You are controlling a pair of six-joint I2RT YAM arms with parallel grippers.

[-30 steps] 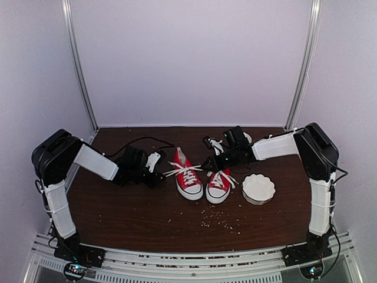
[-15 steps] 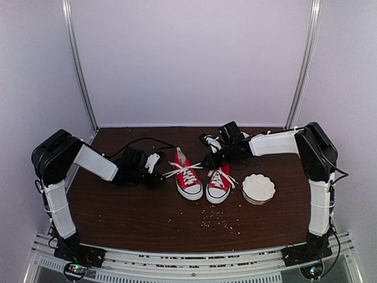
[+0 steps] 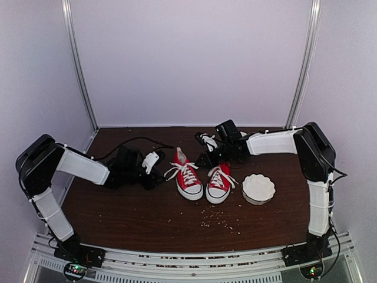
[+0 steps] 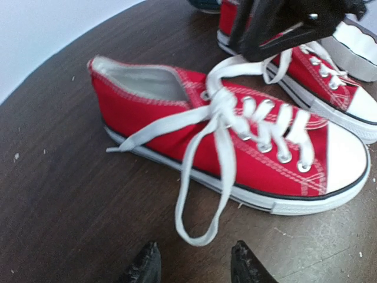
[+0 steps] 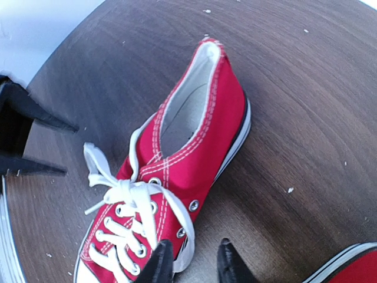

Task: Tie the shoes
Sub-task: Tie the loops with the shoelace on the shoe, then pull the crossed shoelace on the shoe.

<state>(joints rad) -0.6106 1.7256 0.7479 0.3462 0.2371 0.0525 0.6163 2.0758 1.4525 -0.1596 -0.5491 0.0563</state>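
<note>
High view, two close-ups
Top camera looks down across the desk (image 3: 118,218) from its near edge; both wrist cameras closely frame one shoe (image 4: 147,112) from opposite sides.

Red canvas with white stitching is seen on the shoes (image 4: 138,118), with white laces (image 4: 219,127), white toe caps (image 4: 344,159) and a black line along white soles (image 4: 294,206). Dark brown wood grain is shown by the tabletop (image 4: 59,224) under the black left claw (image 4: 194,250).
</note>
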